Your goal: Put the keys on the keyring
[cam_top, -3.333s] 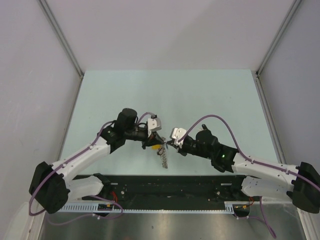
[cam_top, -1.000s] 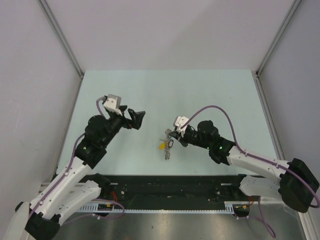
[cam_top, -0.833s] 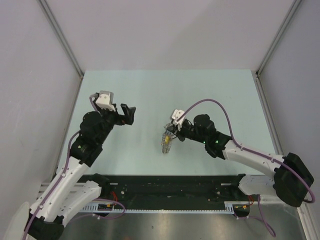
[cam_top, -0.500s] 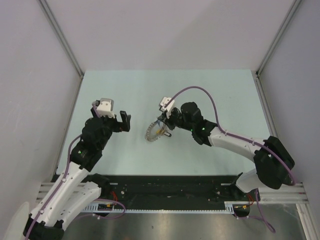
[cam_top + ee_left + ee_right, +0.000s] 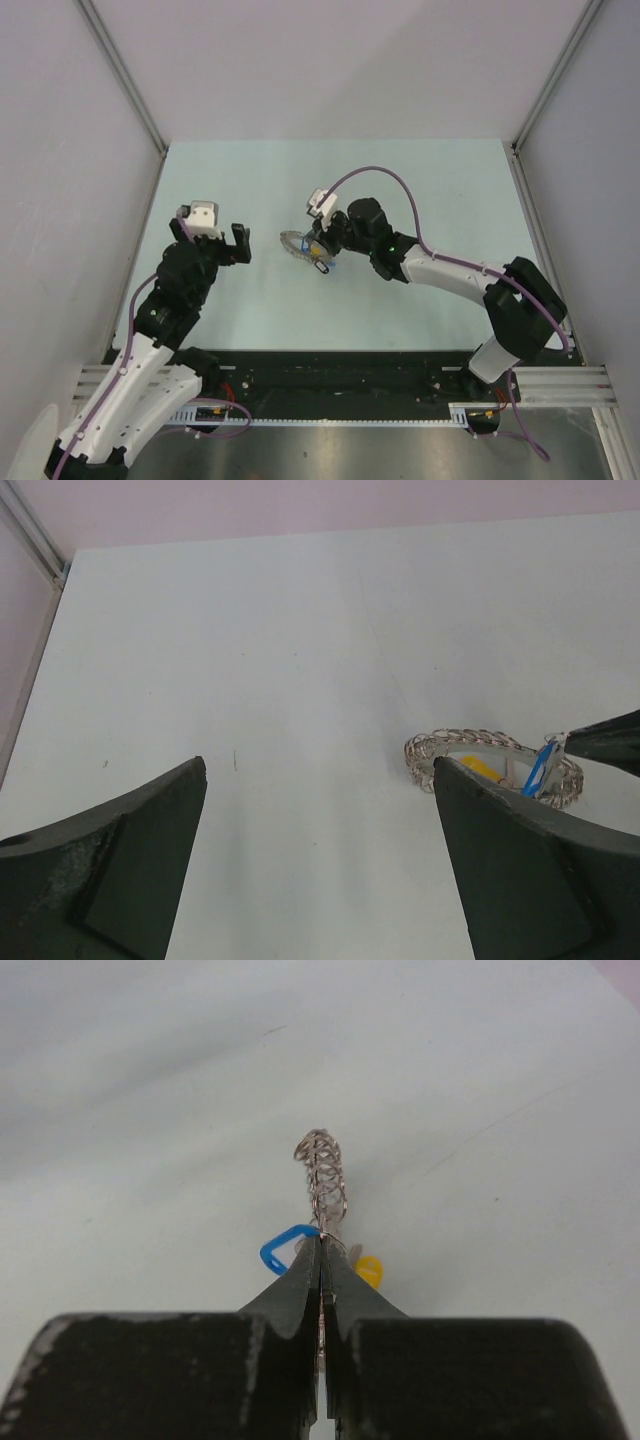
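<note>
At desk (image 5: 420, 190) centre we see keyring (image 5: 298, 246), ring turned edge-on to right wrist view. Right hand (image 5: 322, 250) pinched tight on keyring's rim, rest of keyring sticking out past fingertips. Blue key (image 5: 282, 1248) and yellow key (image 5: 368, 1271) sit at keyring's held end, one each side of pinch, both right against ring. We cannot tell whether keyring touches desk or hangs above it. Left hand (image 5: 240, 245) well apart from keyring, on side opposite right hand, spread wide, holding nothing, facing back of desk.
</note>
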`<state>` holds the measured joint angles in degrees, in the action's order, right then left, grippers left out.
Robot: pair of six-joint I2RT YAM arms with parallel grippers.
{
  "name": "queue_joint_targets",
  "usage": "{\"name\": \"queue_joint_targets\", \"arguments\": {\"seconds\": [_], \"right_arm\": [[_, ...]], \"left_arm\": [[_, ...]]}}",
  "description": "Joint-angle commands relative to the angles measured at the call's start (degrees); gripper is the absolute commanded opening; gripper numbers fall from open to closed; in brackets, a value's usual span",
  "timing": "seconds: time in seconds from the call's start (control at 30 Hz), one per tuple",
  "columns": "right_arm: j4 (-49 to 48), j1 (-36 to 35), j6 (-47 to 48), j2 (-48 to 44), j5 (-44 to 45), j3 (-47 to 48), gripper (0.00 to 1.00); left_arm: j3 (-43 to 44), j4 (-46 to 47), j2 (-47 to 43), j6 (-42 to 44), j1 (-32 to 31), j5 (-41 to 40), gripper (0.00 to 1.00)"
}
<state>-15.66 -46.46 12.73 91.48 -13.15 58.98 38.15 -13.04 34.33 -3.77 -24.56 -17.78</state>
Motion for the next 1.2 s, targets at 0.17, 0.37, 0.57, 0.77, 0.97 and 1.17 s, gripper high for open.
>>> {"name": "queue_joint_targets", "arguments": {"seconds": [0.17,0.37,0.57,0.77,0.97,1.17], "right_arm": [[7.0,-2.1,-7.5,-3.4,-0.9,-8.2,0.0],[8.1,-2.3,-11.5,-2.5,-1.5,-13.2,0.0],[10.2,-3.6,-14.3,-1.9,-1.7,-15.0,0.01],[11.9,-4.4,-16.7,-2.2,-1.5,-15.1,0.12],[13.7,-3.6,-19.0,-6.0,-1.5,-15.0,0.36],[19.4,1.5,-23.1,-11.9,-1.2,-15.0,0.53]], "left_arm": [[-0.4,1.3,-0.3,1.3,0.5,-1.1,1.0],[-0.4,1.1,0.4,1.4,0.5,-0.9,1.0],[-0.4,1.2,0.9,1.6,0.5,-0.7,1.0],[-0.5,1.2,1.4,1.5,0.5,-0.2,1.0],[-0.4,1.2,2.1,1.5,0.5,1.0,1.0],[-0.2,0.6,3.5,0.8,0.5,3.5,1.0]]}}
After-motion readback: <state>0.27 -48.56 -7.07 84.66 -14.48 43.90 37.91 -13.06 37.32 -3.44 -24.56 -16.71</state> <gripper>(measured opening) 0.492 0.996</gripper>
